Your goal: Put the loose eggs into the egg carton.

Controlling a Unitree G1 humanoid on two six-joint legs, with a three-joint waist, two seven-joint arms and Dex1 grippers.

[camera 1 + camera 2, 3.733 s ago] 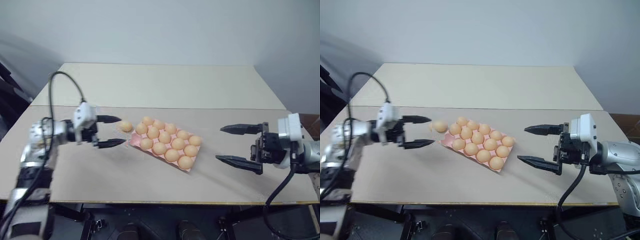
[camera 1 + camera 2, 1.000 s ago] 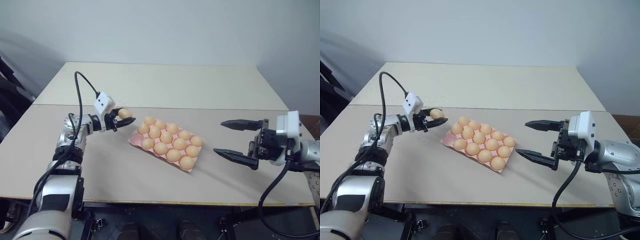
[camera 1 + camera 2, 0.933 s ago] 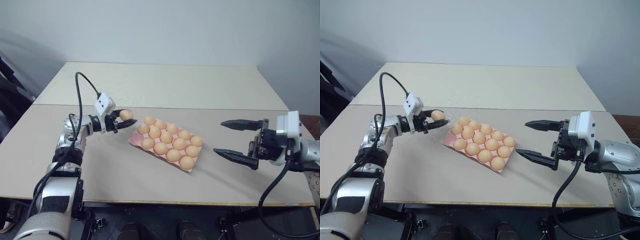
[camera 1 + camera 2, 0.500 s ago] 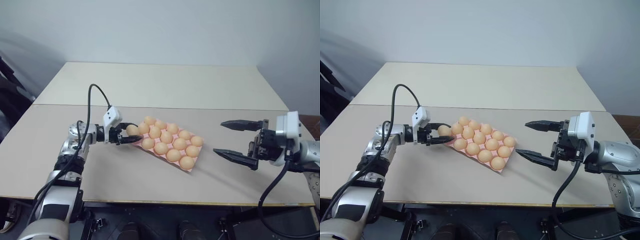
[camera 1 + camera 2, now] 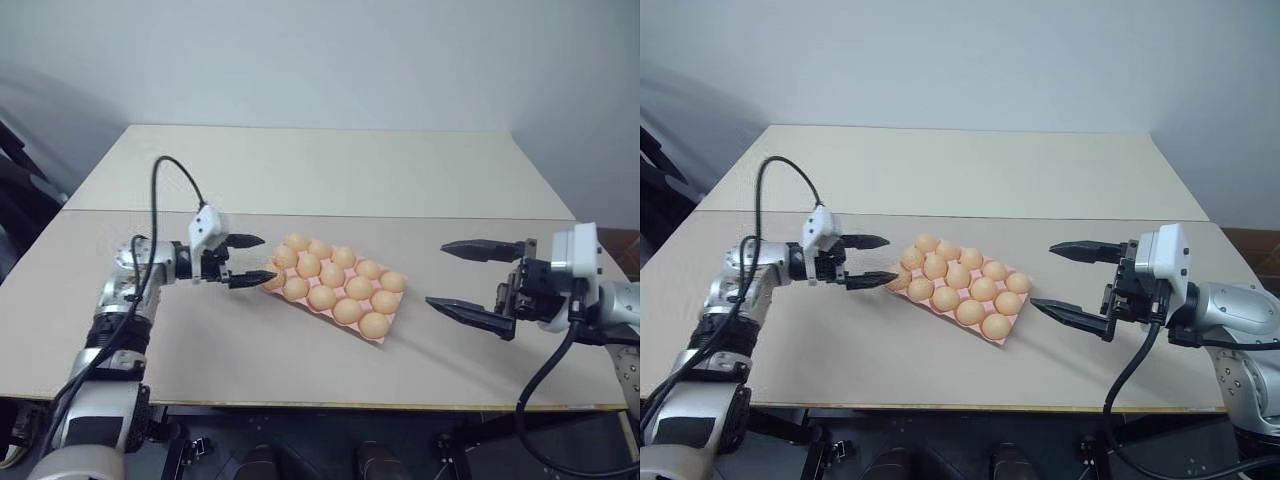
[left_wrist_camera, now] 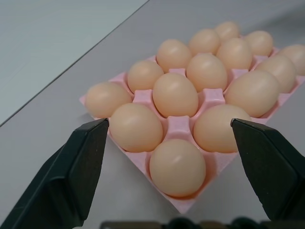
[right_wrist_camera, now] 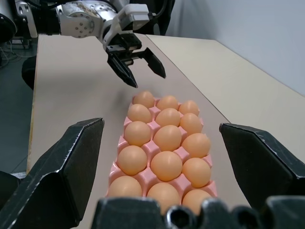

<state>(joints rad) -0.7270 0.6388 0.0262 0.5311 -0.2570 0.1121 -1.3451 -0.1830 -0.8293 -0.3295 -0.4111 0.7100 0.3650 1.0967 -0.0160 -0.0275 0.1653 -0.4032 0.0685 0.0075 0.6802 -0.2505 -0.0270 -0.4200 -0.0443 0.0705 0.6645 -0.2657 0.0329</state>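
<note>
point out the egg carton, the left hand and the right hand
egg carton (image 5: 385, 338), left eye view, on its pink rim at the near corner
left hand (image 5: 256, 259), left eye view, midway between its open fingertips, beside the carton's end
right hand (image 5: 1046, 276), right eye view, midway between its open fingertips

The flat pink moulded egg carton (image 5: 335, 300) lies mid-way on the beige table (image 5: 330, 170), every visible cup filled with tan-orange eggs (image 5: 323, 296), so nothing can pass low there. The left black two-fingered pincer (image 5: 252, 260), spread wide and empty, stands at the carton's left corner. The right pincer (image 5: 468, 281), also spread, hangs well apart on the right. Between it and the carton the tabletop is bare, as is the whole far half.
</note>
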